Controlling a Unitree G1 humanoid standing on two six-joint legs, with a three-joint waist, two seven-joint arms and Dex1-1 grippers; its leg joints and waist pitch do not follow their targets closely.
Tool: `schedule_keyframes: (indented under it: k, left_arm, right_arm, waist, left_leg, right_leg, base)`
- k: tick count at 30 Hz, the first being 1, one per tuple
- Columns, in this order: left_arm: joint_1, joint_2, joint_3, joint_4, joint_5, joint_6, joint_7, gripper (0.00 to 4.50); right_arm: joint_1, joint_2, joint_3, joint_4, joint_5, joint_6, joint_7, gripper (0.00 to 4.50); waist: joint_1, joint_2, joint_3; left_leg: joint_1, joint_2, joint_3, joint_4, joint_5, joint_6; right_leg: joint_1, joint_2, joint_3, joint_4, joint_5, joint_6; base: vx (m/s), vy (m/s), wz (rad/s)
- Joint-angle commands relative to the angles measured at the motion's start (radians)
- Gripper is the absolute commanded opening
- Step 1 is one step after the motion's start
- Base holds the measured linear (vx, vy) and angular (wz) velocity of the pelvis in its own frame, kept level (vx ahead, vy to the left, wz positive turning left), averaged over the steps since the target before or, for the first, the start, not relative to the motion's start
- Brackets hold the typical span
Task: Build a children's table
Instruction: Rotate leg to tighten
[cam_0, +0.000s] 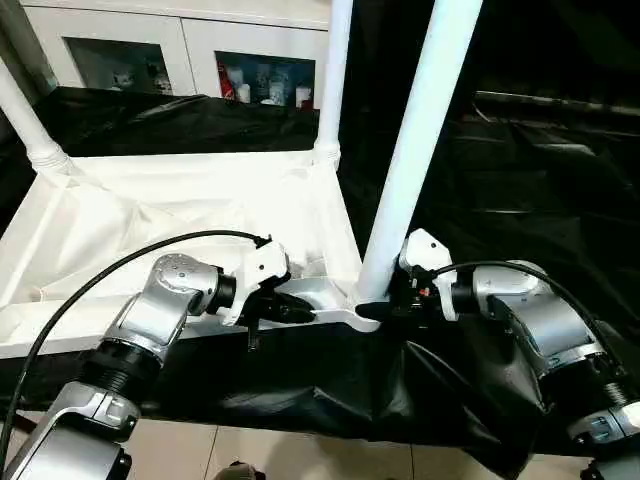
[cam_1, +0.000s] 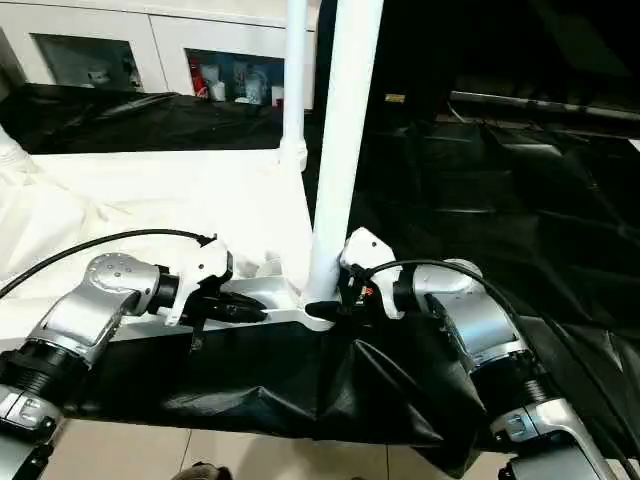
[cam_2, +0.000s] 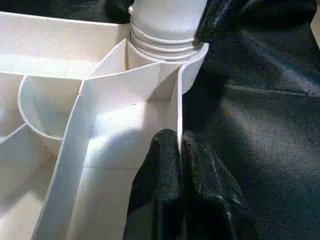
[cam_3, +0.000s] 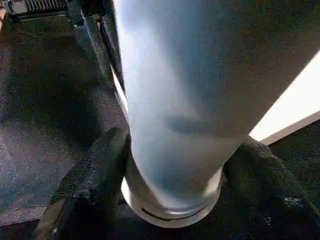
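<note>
At the near right corner of the upturned table top (cam_0: 200, 215), which lies ribs-up on the black cloth (cam_0: 520, 180), a leg (cam_0: 415, 150) stands in its socket. Step in hand, I'd judge: seating/twisting this leg home.

Left gripper (cam_2: 179, 150) is pinched shut on the top's thin rim wall just beside that socket, steadying it. Right gripper (cam_3: 175, 165) has a finger each side of the leg's base, touching or very nearly; can't tell if the grip is firm yet.

Next move prob. needs a firm squeeze + turn or push down along the leg, w/ the left holding the top flat.

Leg's long axis runs near upright, tilted slightly, narrow end up. Two more legs (cam_0: 333, 75) already stand at the far corners.
</note>
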Motion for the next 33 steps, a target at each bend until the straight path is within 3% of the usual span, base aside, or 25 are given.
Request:
schedule_keyframes:
  k: [1,4,10,11,12,14,15,16,17,18,21,24,26,29,30,33]
  left_arm:
    - [0.004,-0.014,-0.008,-0.03,-0.031,-0.004,-0.028,0.0]
    - [0.005,-0.015,-0.005,-0.029,-0.033,-0.002,-0.022,0.0]
    - [-0.017,-0.054,0.012,0.036,0.008,-0.02,0.106,0.0]
    - [-0.051,-0.1,0.024,0.106,0.049,-0.016,0.241,0.0]
    - [-0.051,-0.1,0.024,0.106,0.049,-0.016,0.241,0.0]
    - [-0.092,-0.166,0.035,0.174,0.08,0.005,0.388,0.0]
    - [-0.092,-0.166,0.035,0.174,0.08,0.005,0.388,0.0]
    - [-0.101,-0.179,0.036,0.186,0.084,0.009,0.412,0.0]
    - [-0.118,-0.223,0.041,0.204,0.087,0.029,0.473,0.0]
    - [-0.118,-0.223,0.041,0.204,0.087,0.029,0.473,0.0]
    - [-0.16,-0.337,0.031,0.241,0.098,0.062,0.595,0.0]
    - [-0.175,-0.37,0.015,0.254,0.106,0.055,0.6,0.0]
    - [-0.184,-0.375,0.015,0.273,0.113,0.037,0.604,0.0]
    - [-0.179,-0.343,0.01,0.279,0.118,0.003,0.556,0.0]
    - [-0.178,-0.341,0.01,0.278,0.118,0.0,0.553,0.0]
    - [-0.173,-0.32,0.012,0.28,0.116,-0.036,0.515,0.0]
  right_arm:
    - [0.008,-0.002,0.014,0.008,-0.03,0.005,-0.01,2.6]
    - [0.016,0.004,0.009,0.01,-0.028,0.009,-0.021,2.57]
    - [0.017,0.081,-0.069,0.098,-0.016,0.017,-0.192,2.56]
    - [-0.001,0.151,-0.126,0.183,-0.02,0.026,-0.366,2.56]
    - [-0.001,0.151,-0.126,0.183,-0.02,0.026,-0.366,2.56]
    - [-0.027,0.243,-0.201,0.261,-0.011,0.05,-0.59,2.56]
    - [-0.027,0.243,-0.201,0.261,-0.011,0.05,-0.59,2.55]
    - [-0.033,0.261,-0.215,0.273,-0.007,0.057,-0.632,2.55]
    - [-0.048,0.306,-0.249,0.3,0.007,0.054,-0.726,2.55]
    - [-0.048,0.306,-0.249,0.3,0.007,0.054,-0.726,2.54]
    - [-0.101,0.424,-0.316,0.366,0.045,0.032,-0.91,2.54]
    - [-0.128,0.464,-0.321,0.394,0.041,0.017,-0.941,2.54]
    - [-0.142,0.472,-0.323,0.41,0.033,0.008,-0.95,2.54]
    - [-0.151,0.455,-0.296,0.404,0.026,-0.034,-0.843,2.54]
    - [-0.15,0.453,-0.294,0.402,0.026,-0.035,-0.838,2.84]
    - [-0.149,0.434,-0.294,0.382,0.029,-0.056,-0.776,3.15]
  waist:
    - [0.002,-0.003,-0.06]
    - [0.001,-0.004,-0.059]
    - [-0.007,-0.003,-0.056]
    - [-0.011,-0.001,-0.052]
    - [-0.013,-0.003,-0.05]
    - [-0.017,-0.001,-0.053]
    - [-0.016,-0.002,-0.053]
    - [-0.016,-0.004,-0.055]
    - [-0.014,-0.002,-0.055]
    - [-0.014,-0.004,-0.055]
    - [-0.014,-0.001,-0.058]
    - [-0.01,-0.001,-0.059]
    - [-0.01,-0.004,-0.061]
    - [-0.008,-0.005,-0.058]
    - [-0.009,-0.006,-0.059]
    - [-0.008,-0.006,-0.062]
  left_leg:
    - [0.024,0.046,-0.021,-0.064,-0.218,0.035]
    - [0.024,0.046,-0.021,-0.065,-0.222,0.035]
    - [0.026,0.044,-0.023,-0.068,-0.257,0.017]
    - [0.027,0.044,-0.023,-0.07,-0.274,0.005]
    - [0.03,0.041,-0.022,-0.071,-0.29,-0.004]
    - [0.031,0.041,-0.028,-0.073,-0.311,-0.035]
    - [0.031,0.042,-0.031,-0.075,-0.321,-0.041]
    - [0.029,0.043,-0.032,-0.076,-0.319,-0.038]
    - [0.033,0.044,-0.028,-0.075,-0.32,-0.032]
    - [0.032,0.04,-0.028,-0.075,-0.319,-0.028]
    - [0.033,0.041,-0.026,-0.075,-0.298,-0.026]
    - [0.032,0.04,-0.027,-0.075,-0.288,-0.024]
    - [0.029,0.037,-0.023,-0.072,-0.263,-0.004]
    - [0.028,0.036,-0.023,-0.073,-0.268,0.005]
    - [0.025,0.037,-0.024,-0.074,-0.269,0.006]
    - [0.025,0.039,-0.023,-0.072,-0.246,0.014]
  right_leg:
    - [0.043,-0.065,0.048,-0.069,-0.168,-0.222]
    - [0.043,-0.065,0.048,-0.07,-0.175,-0.221]
    - [0.04,-0.066,0.048,-0.078,-0.229,-0.212]
    - [0.034,-0.066,0.05,-0.081,-0.26,-0.206]
    - [0.032,-0.065,0.049,-0.087,-0.292,-0.202]
    - [0.034,-0.07,0.048,-0.088,-0.352,-0.185]
    - [0.034,-0.071,0.047,-0.09,-0.37,-0.175]
    - [0.039,-0.072,0.047,-0.091,-0.366,-0.16]
    - [0.032,-0.069,0.05,-0.092,-0.337,-0.159]
    - [0.034,-0.069,0.049,-0.091,-0.33,-0.161]
    - [0.032,-0.068,0.05,-0.09,-0.295,-0.168]
    - [0.037,-0.068,0.049,-0.088,-0.27,-0.168]
    - [0.039,-0.065,0.049,-0.085,-0.213,-0.167]
    - [0.04,-0.069,0.048,-0.09,-0.256,-0.162]
    - [0.042,-0.07,0.048,-0.091,-0.266,-0.155]
    - [0.043,-0.068,0.048,-0.085,-0.225,-0.162]
  base:
    - [0.0,0.0,0.0]
    - [0.0,0.0,0.0]
    - [0.0,0.0,0.0]
    - [0.0,0.0,0.0]
    - [0.0,0.0,0.0]
    - [0.0,0.0,0.0]
    - [0.0,0.0,0.0]
    - [0.0,0.0,0.0]
    - [0.0,0.0,0.0]
    - [0.0,0.0,0.0]
    - [0.0,0.0,0.0]
    - [0.0,0.0,0.0]
    - [0.0,0.0,0.0]
    - [0.0,0.0,0.0]
    - [0.0,0.0,0.0]
    - [0.0,0.0,0.0]
